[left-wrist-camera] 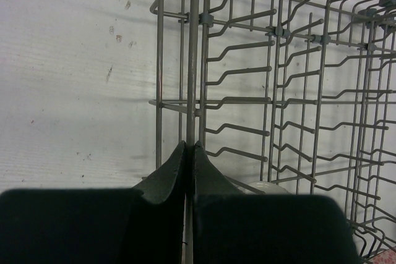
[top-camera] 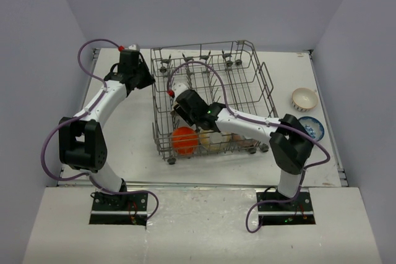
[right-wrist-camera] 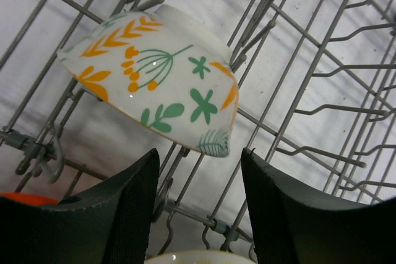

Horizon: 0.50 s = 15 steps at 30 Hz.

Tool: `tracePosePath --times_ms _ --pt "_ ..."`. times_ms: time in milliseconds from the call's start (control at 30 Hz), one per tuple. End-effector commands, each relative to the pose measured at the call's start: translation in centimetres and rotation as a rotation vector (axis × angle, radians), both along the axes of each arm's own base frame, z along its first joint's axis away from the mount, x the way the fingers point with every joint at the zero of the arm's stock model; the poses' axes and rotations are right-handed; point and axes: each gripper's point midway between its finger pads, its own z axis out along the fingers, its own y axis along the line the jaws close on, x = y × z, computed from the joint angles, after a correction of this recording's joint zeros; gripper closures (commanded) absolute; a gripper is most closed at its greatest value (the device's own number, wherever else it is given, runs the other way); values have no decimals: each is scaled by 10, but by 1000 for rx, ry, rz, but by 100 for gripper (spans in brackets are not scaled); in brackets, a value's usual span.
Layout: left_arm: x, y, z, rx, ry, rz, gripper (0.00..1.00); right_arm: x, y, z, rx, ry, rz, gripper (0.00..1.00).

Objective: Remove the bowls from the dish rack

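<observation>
The grey wire dish rack stands mid-table. My left gripper is shut on a wire of its left rim, the fingertips pinched around it. My right gripper reaches inside the rack and is open; its jaws sit just short of a white floral bowl that leans on its side against the tines, with nothing between them. An orange bowl and a cream-yellow bowl stand in the rack's near end. A whitish bowl and a blue-and-white bowl rest on the table to the right.
Upright tines fill the rack around the right gripper. A pale bowl rim shows behind the left fingers. The table's right edge runs close past the two bowls outside the rack.
</observation>
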Motion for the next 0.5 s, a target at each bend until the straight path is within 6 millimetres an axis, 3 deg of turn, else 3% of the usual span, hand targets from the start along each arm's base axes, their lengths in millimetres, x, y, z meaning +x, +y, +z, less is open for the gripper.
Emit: tracePosePath --times_ms 0,167,467 --pt "-15 26 -29 63 110 63 100 -3 4 75 121 -144 -29 44" --pt "-12 26 -25 57 108 62 100 -3 5 81 111 -145 -12 43" --pt "-8 28 -26 50 109 63 100 18 30 59 51 -138 30 43"
